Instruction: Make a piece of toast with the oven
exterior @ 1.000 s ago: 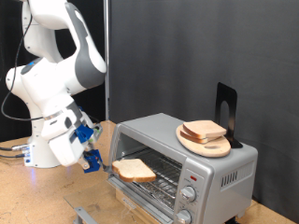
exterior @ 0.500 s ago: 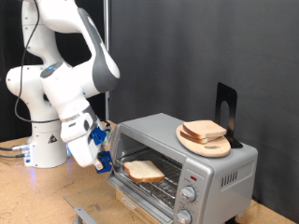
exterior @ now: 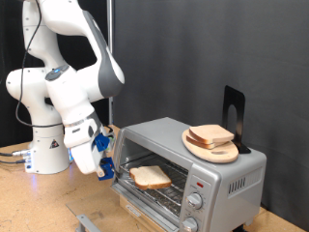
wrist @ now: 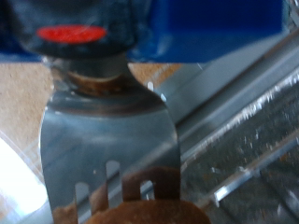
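Arm: a white Franka Panda arm point(exterior: 68, 87) bends low over a wooden worktop point(exterior: 29, 198), its wrist turned toward the open mouth of the oven.
Jaws: the gripper point(exterior: 100, 162), with blue fittings, sits at the oven's 9 o'clock side, level with the rack; the wrist view shows it clamped on the handle of a metal spatula point(wrist: 107, 145), which runs out from between the jaws.
Spatula: its slotted steel blade reaches forward to the brown crust of the bread; the blade is under the slice.
Piece of toast: the piece of toast point(exterior: 150, 176), pale with a tan crust, lies flat on the spatula's blade, above the wire rack point(exterior: 172, 186) inside the oven, at the opening's 9 o'clock end, nearest the gripper.
Oven: the oven point(exterior: 217, 169), small and silver, stands on the worktop with its door point(exterior: 130, 196) dropped open; round knobs point(exterior: 194, 201) line its front at 3 o'clock.
On top of the oven: a round wooden board point(exterior: 214, 147) carries more sliced bread point(exterior: 210, 135), and a black stand point(exterior: 233, 114) rises just behind it at 1 o'clock.
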